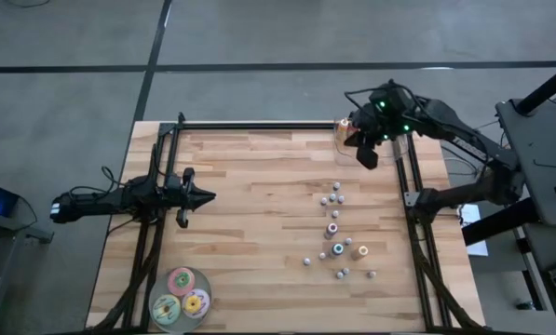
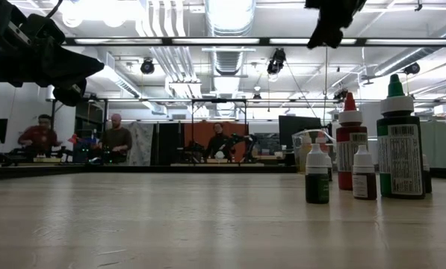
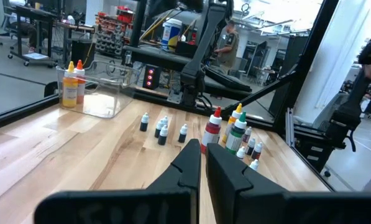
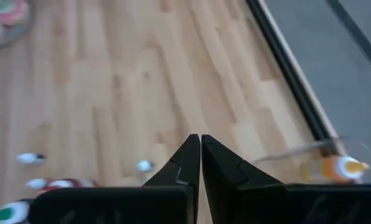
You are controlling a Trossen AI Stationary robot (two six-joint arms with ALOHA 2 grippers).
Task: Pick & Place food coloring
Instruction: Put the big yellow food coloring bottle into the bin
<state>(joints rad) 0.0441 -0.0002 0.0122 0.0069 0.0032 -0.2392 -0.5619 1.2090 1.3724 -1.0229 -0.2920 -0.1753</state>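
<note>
Open worktop, bottles crowded right
Right hand (image 1: 366,154) shut, empty, by far-right clear bin (image 1: 345,140); left hand (image 1: 203,196) shut, empty, mid-left. Food coloring bottles (image 1: 336,233) fill right side; discs (image 1: 181,296) near edge.

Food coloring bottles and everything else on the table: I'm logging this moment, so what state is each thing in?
Food coloring bottles: upright, capped, scattered on the table's right half.
Clear container: open-topped, two orange bottles standing inside.
Right tool: shut, empty, raised by the container.
Left tool: shut, empty, waiting over the table's left side.
Discs: lying flat at the near left corner.
</note>
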